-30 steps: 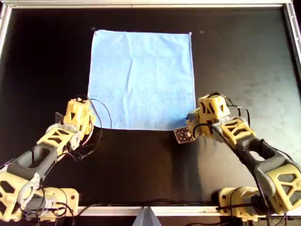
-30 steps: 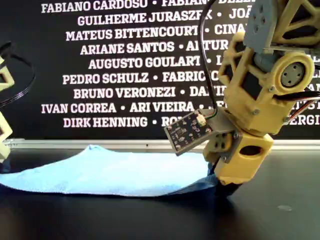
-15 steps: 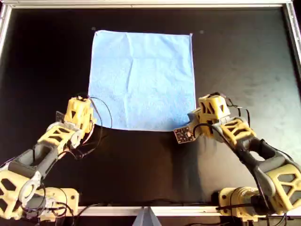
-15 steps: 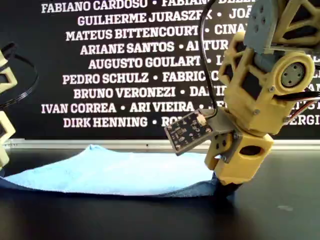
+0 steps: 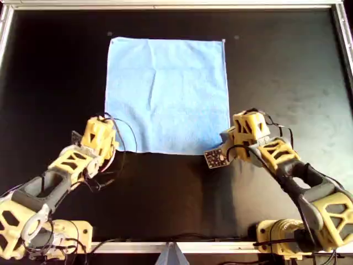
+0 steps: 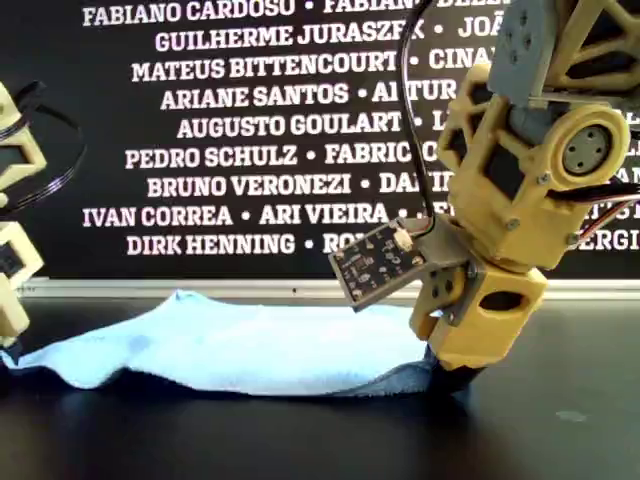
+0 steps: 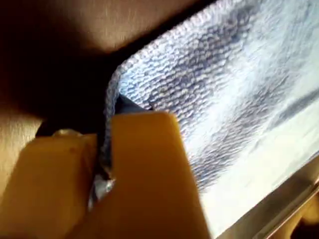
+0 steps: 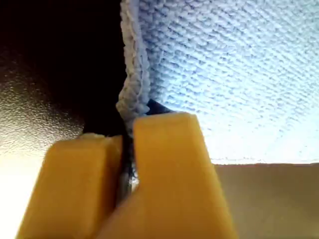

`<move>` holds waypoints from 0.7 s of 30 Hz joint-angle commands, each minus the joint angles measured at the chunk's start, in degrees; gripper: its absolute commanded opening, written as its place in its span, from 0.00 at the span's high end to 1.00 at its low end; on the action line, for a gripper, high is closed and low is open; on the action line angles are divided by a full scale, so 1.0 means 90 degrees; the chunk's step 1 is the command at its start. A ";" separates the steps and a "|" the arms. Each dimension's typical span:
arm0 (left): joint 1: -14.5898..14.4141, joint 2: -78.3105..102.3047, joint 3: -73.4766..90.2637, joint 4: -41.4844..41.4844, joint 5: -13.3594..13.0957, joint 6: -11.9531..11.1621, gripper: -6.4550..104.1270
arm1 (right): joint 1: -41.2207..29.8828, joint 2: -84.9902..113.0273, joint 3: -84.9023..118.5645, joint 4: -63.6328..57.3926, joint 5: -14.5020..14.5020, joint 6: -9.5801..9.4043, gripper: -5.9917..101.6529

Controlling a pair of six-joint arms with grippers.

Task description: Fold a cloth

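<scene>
Each yellow gripper, left (image 7: 107, 149) and right (image 8: 127, 144), is clenched on a near corner of the light blue square cloth (image 5: 165, 91).

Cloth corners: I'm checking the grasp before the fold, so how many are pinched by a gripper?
2. The left gripper pinches the cloth at its near corner on the overhead view's left; the right gripper pinches the near corner on that view's right.

Even overhead light, blurry wrist close-ups
</scene>
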 commanded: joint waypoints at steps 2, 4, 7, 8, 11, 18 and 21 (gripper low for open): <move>-0.0293 0.0107 0.0029 0.0059 0.0059 0.0029 0.95 | -0.0049 0.0156 -0.0039 -0.0146 -0.0010 -0.0039 0.96; -0.0273 0.0117 0.0039 0.0059 0.0039 0.0029 0.95 | -0.0059 0.0166 -0.0039 -0.0117 -0.0010 -0.0039 0.96; -0.0225 0.0117 0.0059 0.0068 -0.0029 0.0029 0.95 | -0.0059 0.0215 0.0127 -0.0107 -0.0010 -0.0039 0.96; -0.0205 0.0117 0.0088 0.0068 -0.0039 0.0029 0.95 | -0.0059 0.0332 0.0234 -0.0107 -0.0010 -0.0039 0.96; -0.0215 0.0156 0.0273 0.0068 -0.0010 0.0039 0.95 | -0.0049 0.0830 0.0674 -0.0107 -0.0010 -0.0049 0.96; -0.0283 0.1602 0.1074 0.0078 0.0049 0.0039 0.95 | -0.0049 0.1582 0.1309 -0.0107 0.0000 -0.0059 0.96; -0.0293 0.2207 0.1455 0.0078 0.0059 0.0039 0.95 | -0.0049 0.1582 0.1318 -0.0107 0.0059 -0.0059 0.96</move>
